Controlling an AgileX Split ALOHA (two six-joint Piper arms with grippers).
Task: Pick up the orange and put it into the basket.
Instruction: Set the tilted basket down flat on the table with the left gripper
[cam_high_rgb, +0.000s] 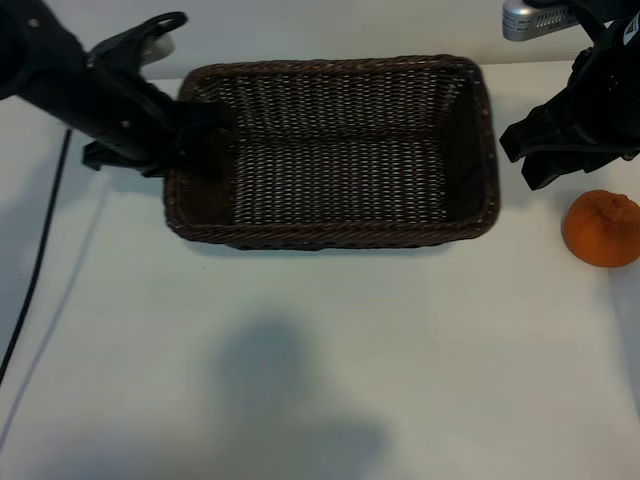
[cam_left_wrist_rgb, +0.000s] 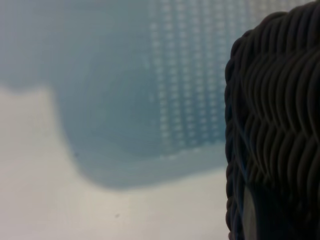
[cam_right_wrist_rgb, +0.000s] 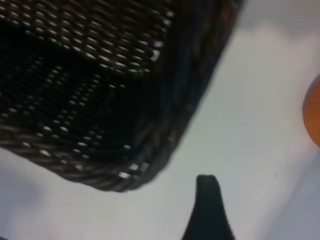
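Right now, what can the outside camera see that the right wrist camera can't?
Only the outside camera shows the whole basket, the whole orange on the table beside it, the left gripper at the basket's left end, and the right gripper hovering near the orange. Only the right wrist camera shows a basket corner up close, with one gripper finger over the table. Both show the basket, the white table and some orange.

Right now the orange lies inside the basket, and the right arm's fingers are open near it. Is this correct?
Not quite. The exterior view shows the orange on the table, outside the basket. The right gripper is indeed open near it.
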